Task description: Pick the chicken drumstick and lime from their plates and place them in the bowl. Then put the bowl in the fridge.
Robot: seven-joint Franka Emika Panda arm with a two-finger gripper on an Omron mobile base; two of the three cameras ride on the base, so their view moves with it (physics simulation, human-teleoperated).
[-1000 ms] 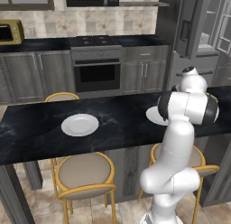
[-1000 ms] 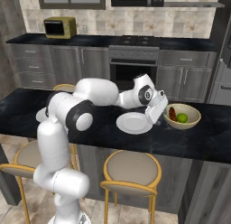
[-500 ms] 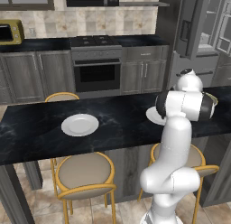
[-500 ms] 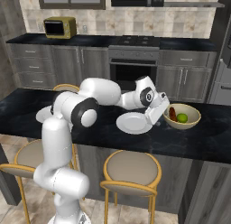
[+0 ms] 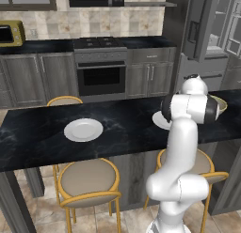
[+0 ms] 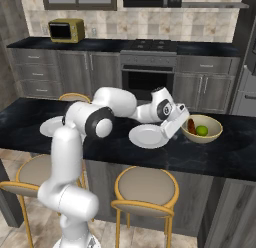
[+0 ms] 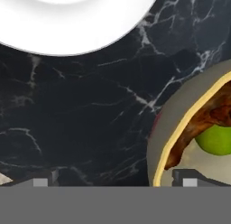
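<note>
While poised at the bowl (image 6: pixel 202 130) rim — jaws wide, gripping nothing; chicken drumstick (image 6: pixel 192 126) and lime (image 6: pixel 201 130) inside, white plate (image 6: pixel 147 136) just left.

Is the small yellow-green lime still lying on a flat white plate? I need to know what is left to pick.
No: in the right base view the lime lies inside the tan bowl, beside the reddish-brown drumstick.

A black marble bench (image 5: pixel 42 143) crosses the kitchen, with round yellow-framed stools (image 5: pixel 89 182) tucked beneath it on a beige tiled floor (image 5: pixel 132 218). Behind stand grey cabinets (image 6: pixel 85 72), a dark built-in oven (image 5: pixel 101 79), a yellow microwave (image 6: pixel 66 30) and a tiled wall (image 6: pixel 150 22).
</note>
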